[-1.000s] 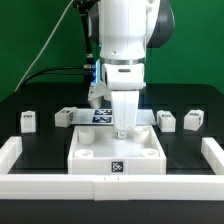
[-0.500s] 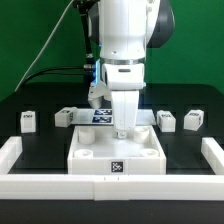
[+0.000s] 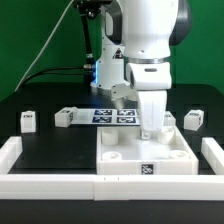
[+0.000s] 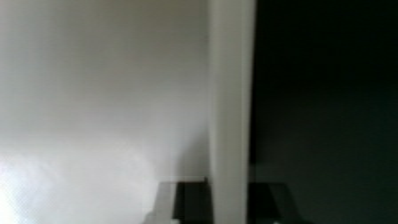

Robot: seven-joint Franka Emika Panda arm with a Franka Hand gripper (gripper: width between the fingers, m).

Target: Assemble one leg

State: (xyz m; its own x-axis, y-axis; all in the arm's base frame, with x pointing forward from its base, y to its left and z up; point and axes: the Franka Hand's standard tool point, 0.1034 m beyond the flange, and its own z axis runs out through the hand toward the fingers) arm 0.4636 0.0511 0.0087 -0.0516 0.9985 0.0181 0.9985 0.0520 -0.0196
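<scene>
Small white leg blocks with tags stand in a row at the back: one (image 3: 28,121) and another (image 3: 64,117) on the exterior view's left, one (image 3: 193,120) on its right. A further leg (image 3: 169,119) shows partly behind the arm. My gripper (image 3: 150,133) is down on the far rim of the large white square tray-like piece (image 3: 120,157) with corner sockets. In the wrist view my gripper (image 4: 228,205) has a dark finger (image 4: 185,205) on each side of the piece's thin white wall (image 4: 228,110), shut on it. No leg is held.
The marker board (image 3: 108,115) lies behind the tray-like piece. A low white border runs along the table's front (image 3: 50,186), the exterior view's left (image 3: 10,150) and its right (image 3: 214,154). Cables hang at the back left.
The arm and the tray-like piece in its grip have slid together toward the exterior view's right. The legs have not moved.
</scene>
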